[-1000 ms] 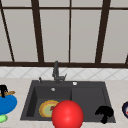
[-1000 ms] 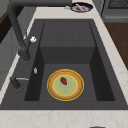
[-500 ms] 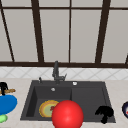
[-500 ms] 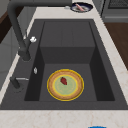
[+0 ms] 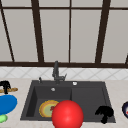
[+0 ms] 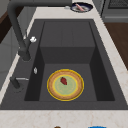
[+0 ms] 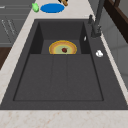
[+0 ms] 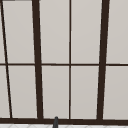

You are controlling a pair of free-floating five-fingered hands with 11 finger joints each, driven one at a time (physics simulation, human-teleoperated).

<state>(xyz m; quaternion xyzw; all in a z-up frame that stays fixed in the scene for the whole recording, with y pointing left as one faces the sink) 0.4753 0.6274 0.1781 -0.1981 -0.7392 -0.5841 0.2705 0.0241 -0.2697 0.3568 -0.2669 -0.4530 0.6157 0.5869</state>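
No brand, label or writing could be read on anything. The left hand (image 5: 5,85) hung over the bench (image 5: 15,82) at the far left, touching a brown stick-like thing (image 5: 10,90) above the blue plate (image 5: 7,103); its grip couldn't be told. The right hand (image 5: 104,112) hovered with drooping, relaxed fingers, holding nothing, over the sink (image 5: 87,95)'s right front corner, near the red ball (image 5: 67,115). A yellow-rimmed plate (image 6: 65,85) lay in the basin.

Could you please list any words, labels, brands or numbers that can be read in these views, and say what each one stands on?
There are none: no writing shows on the plate in the sink, the faucet, the blue plate, the red ball or the window.
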